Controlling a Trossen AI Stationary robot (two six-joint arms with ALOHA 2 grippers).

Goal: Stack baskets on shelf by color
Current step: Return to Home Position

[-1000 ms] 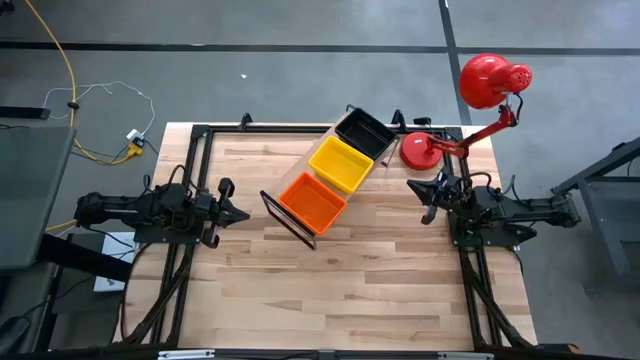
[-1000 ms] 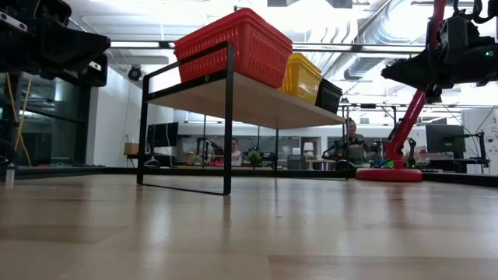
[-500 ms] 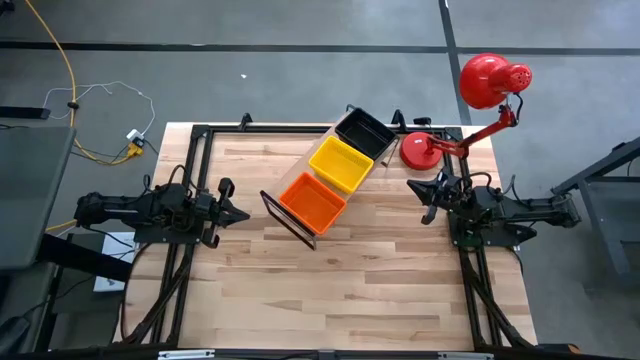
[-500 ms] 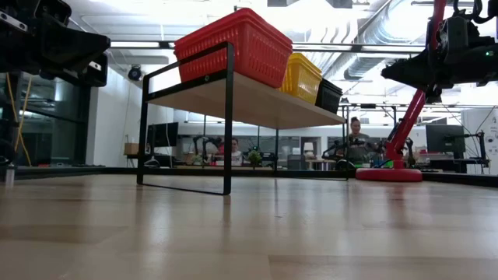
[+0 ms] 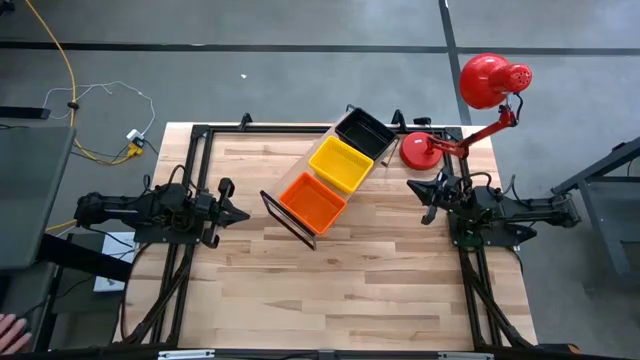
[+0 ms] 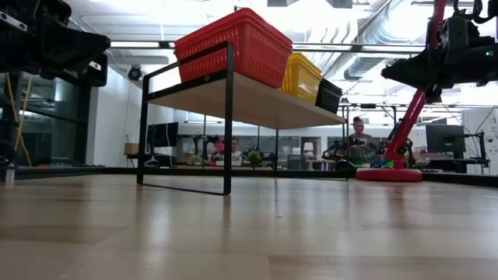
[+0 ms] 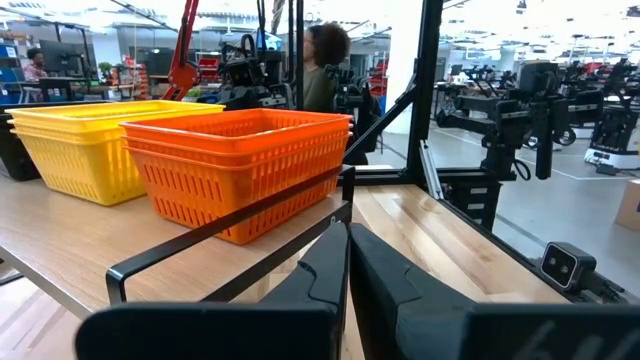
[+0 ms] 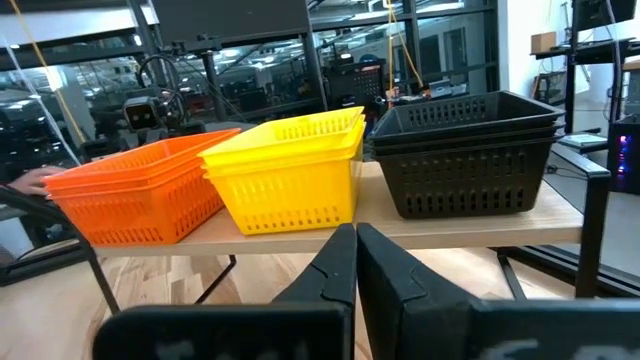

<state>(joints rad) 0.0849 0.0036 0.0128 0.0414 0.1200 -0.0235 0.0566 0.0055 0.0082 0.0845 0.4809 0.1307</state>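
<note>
Baskets (image 8: pixel 290 170) stand sorted on the shelf (image 6: pixel 257 103), which sits mid-surface (image 5: pixel 340 290) between both arms: orange stack (image 5: pixel 312 203) at the wire-frame end, yellow stack (image 5: pixel 341 163) in the middle, black stack (image 5: pixel 365 133) farthest back; we judge the stacking done and the return home finished; left gripper (image 7: pixel 348 228) and right gripper (image 8: pixel 355 232) hover at opposite sides, fingers pressed together, holding nothing; no move is left, both arms being parked clear of the shelf.
</note>
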